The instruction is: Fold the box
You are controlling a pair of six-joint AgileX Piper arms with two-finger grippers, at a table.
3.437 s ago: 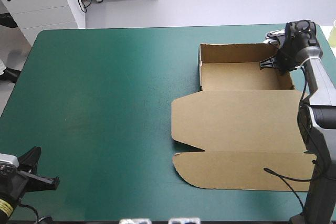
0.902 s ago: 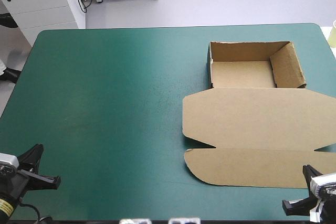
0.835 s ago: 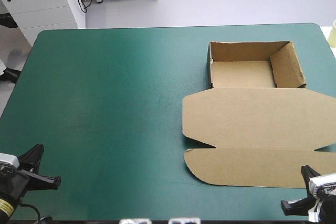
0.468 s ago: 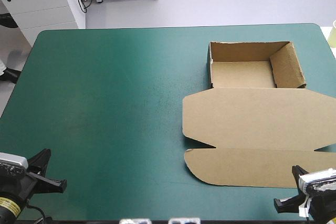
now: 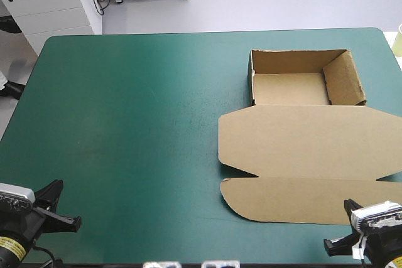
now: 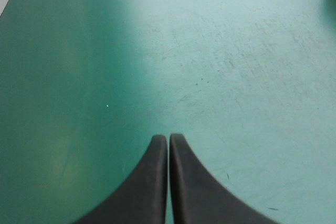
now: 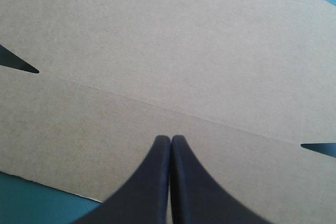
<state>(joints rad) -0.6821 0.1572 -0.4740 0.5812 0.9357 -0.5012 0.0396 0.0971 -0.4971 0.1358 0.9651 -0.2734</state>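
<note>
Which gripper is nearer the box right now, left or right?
Right. The right gripper is at the near right corner, poised over the flat lid of the box. The left gripper is at the near left corner, over bare teal-green cover, far from it.

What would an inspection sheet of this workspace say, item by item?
Surface: teal-green cover, lightly scratched.
Job's things: box, on the right half; an open tray with walls raised at the far side, lid flat toward the near edge.
Clutter: nothing seen.
Grippers: left gripper, fingers shut, over bare cover at the near left corner; right gripper, fingers shut, over the lid's near flap, holding nothing.
Cables: black ones by the white drawer cabinet and on the left arm.
Surroundings: white drawer cabinet beyond the far left corner.
</note>
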